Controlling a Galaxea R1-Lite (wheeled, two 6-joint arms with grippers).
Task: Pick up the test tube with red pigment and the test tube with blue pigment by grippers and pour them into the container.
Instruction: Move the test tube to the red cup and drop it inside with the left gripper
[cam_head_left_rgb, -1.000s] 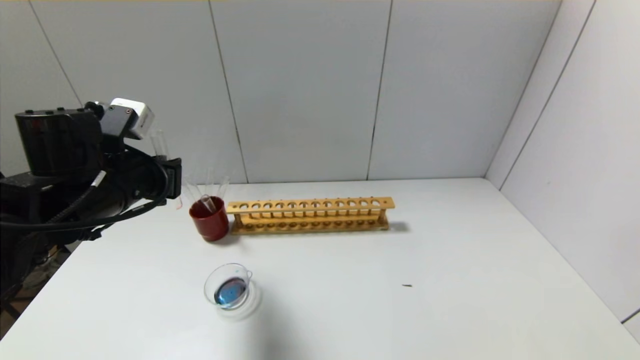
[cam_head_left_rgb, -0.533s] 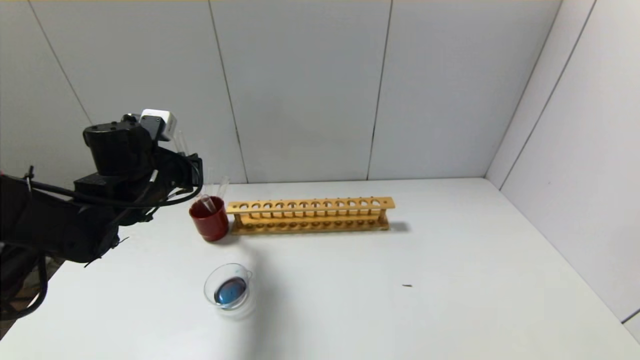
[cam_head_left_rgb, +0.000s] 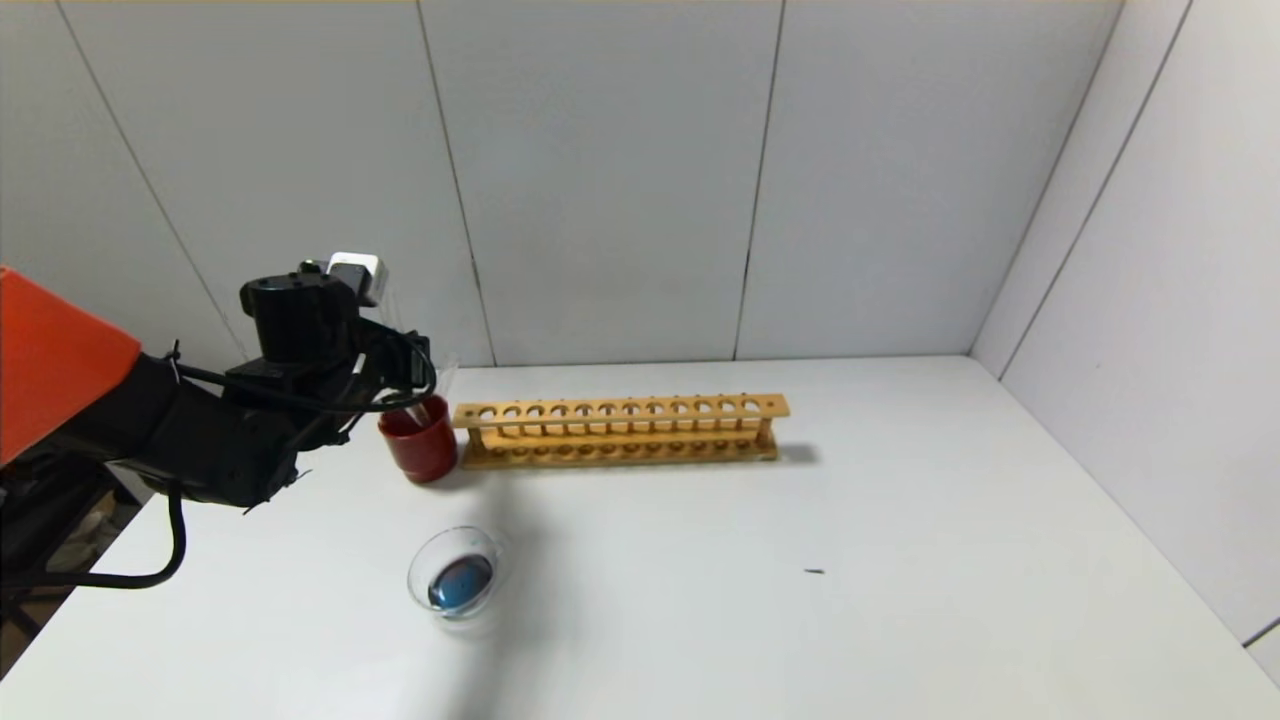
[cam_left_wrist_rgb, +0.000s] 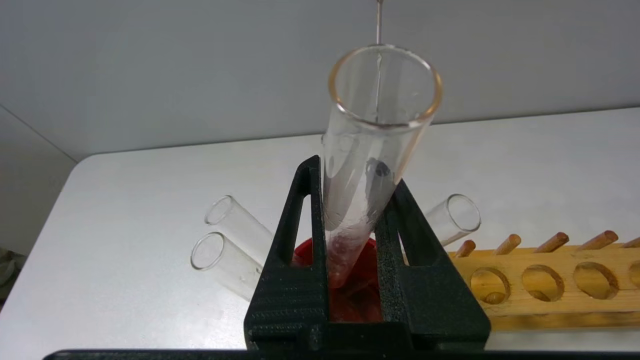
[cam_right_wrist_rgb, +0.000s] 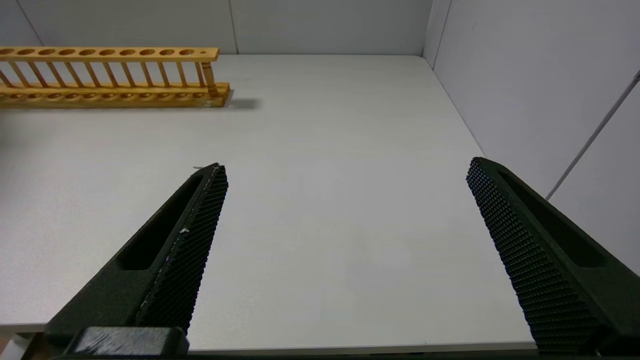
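My left gripper (cam_head_left_rgb: 408, 372) is shut on a slim clear test tube (cam_left_wrist_rgb: 380, 110) and holds it nearly upright. The tube's rounded bottom shows a faint reddish tint and hangs in the mouth of the dark red cup (cam_head_left_rgb: 420, 447). In the left wrist view the gripper (cam_left_wrist_rgb: 356, 172) has the tube between its fingers above the cup (cam_left_wrist_rgb: 362, 300). The container (cam_head_left_rgb: 455, 578) stands nearer to me than the cup and holds dark blue liquid. No tube with teal-blue liquid shows. My right gripper (cam_right_wrist_rgb: 347, 165) is open and empty over bare table, out of the head view.
Three plain clear tubes lean out of the cup, two on one side (cam_left_wrist_rgb: 232, 235) and one on the other (cam_left_wrist_rgb: 452, 215). A long wooden tube rack (cam_head_left_rgb: 620, 430) stands right of the cup. A small dark speck (cam_head_left_rgb: 815, 571) lies on the white table.
My left arm has swung right and away from me, carrying the tube down from the left of the red cup to over it. The container and rack have not moved.
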